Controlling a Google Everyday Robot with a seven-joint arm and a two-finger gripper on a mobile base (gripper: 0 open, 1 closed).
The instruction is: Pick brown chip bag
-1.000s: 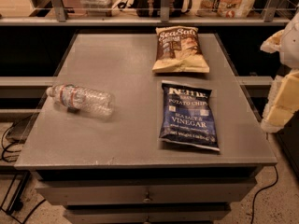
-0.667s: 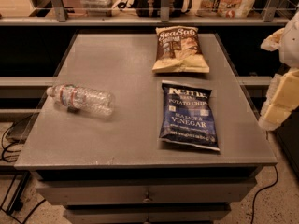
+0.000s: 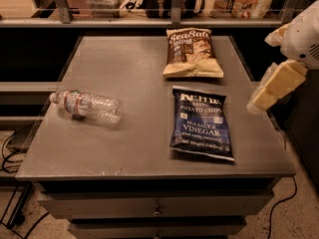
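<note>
Lying flat at the far right of the grey desk (image 3: 129,63): crinkly dark-brown and cream chip bag (image 3: 192,54) with white "Sea Salt" lettering, closed, untouched. Just in front of it, across a strip of bare desk: dark blue "Sea Salt & Vinegar" potato chip bag (image 3: 202,123), also flat and closed. Well to the left, on its side: clear plastic water bottle (image 3: 85,106) with red-and-white label, contents not discernible. Hanging beyond the desk's right edge, beside the gap between both bags: cream-coloured gripper (image 3: 263,99), clear of everything. Jaws open.
</note>
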